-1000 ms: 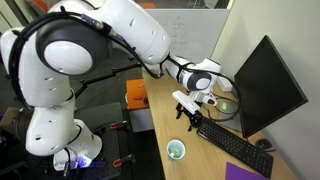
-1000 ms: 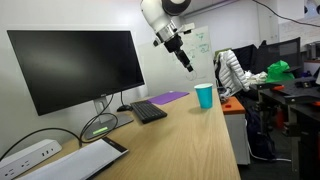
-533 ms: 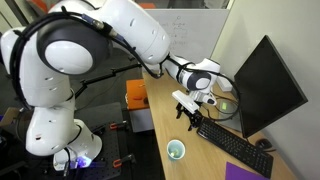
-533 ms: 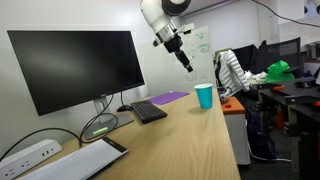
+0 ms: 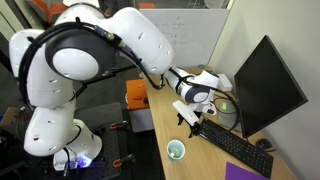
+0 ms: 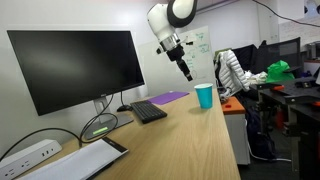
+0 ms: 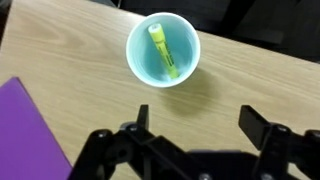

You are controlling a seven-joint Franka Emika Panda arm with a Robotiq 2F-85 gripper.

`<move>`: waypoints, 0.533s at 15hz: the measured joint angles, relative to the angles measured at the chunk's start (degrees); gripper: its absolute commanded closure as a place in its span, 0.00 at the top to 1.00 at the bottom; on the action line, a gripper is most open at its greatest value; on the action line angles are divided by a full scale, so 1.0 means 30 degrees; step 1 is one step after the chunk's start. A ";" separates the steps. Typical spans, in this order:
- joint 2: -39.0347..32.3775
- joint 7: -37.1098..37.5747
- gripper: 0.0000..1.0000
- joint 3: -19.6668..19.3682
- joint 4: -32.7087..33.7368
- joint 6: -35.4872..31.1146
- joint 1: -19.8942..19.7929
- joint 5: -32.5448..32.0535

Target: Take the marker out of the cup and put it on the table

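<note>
Done: nothing; marker (image 7: 163, 52) lies inside cup (image 7: 190, 62).
Fingers (image 7: 143, 118): spread apart, empty, above bench (image 7: 60, 50).
Left: you must grasp marker, lay it on bench.

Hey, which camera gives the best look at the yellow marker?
The wrist view: it looks down into the cup, where the marker lies slanted on the teal inside. In an exterior view the cup's wall hides it; in an exterior view from above it shows only small.
</note>
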State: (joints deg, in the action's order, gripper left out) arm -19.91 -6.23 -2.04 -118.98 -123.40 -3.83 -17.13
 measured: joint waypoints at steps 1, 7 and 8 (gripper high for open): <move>-0.0099 -0.0278 0.59 -0.0069 0.0000 -0.0001 -0.0153 0.0020; -0.0324 -0.1422 0.23 -0.0237 -0.0001 0.0007 -0.0668 0.0061; -0.0382 -0.1569 0.21 -0.0237 -0.0003 0.0017 -0.0667 0.0061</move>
State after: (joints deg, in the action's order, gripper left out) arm -21.05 -10.94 -2.75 -118.99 -123.35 -5.83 -16.95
